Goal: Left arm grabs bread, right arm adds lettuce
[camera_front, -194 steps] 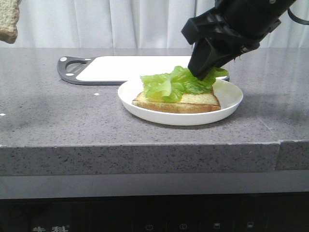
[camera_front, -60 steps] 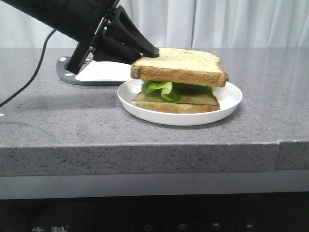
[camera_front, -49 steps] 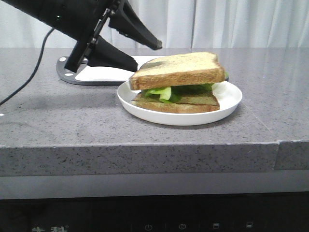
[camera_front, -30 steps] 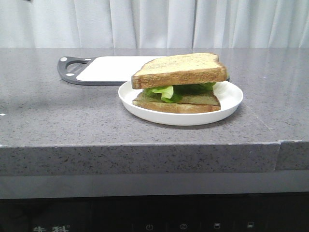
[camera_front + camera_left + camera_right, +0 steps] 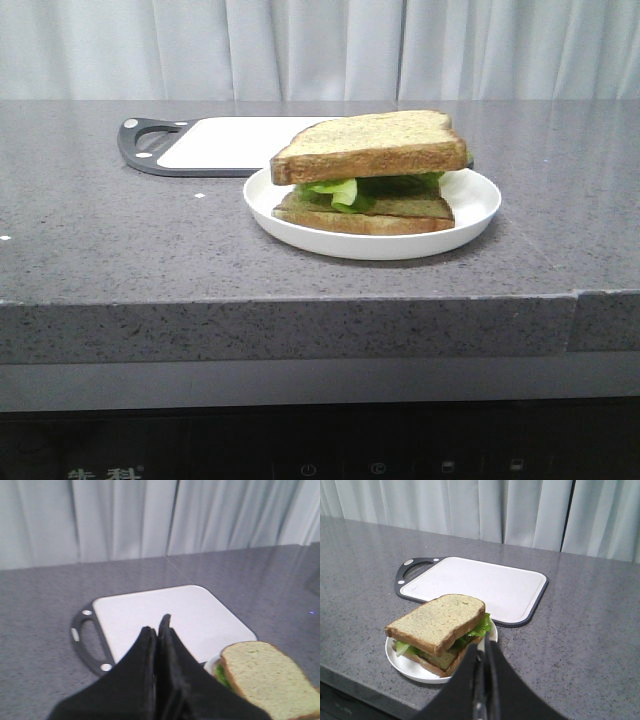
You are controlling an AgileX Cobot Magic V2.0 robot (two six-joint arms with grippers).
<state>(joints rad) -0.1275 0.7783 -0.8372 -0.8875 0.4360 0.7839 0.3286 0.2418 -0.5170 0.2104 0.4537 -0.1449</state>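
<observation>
The speckled bread (image 5: 372, 146) lies on top of the lettuce (image 5: 340, 190), over a paler lower slice, on a white plate (image 5: 470, 222). It also shows in the right wrist view (image 5: 436, 622) and the left wrist view (image 5: 270, 677). Green leaf edges stick out under it (image 5: 481, 625). My left gripper (image 5: 157, 626) is shut and empty, held over the cutting board, to the left of the sandwich. My right gripper (image 5: 483, 648) is shut and empty, above the plate's near right side. Neither arm shows in the front view.
A white cutting board with a dark grey handle (image 5: 210, 142) lies behind and left of the plate (image 5: 480, 586). The grey stone counter has a front edge (image 5: 300, 300) close below the plate. Pale curtains hang behind.
My left gripper let go of the bread on the lettuce and drew back out of the front view. The bread now rests on the sandwich. The right arm left earlier.
</observation>
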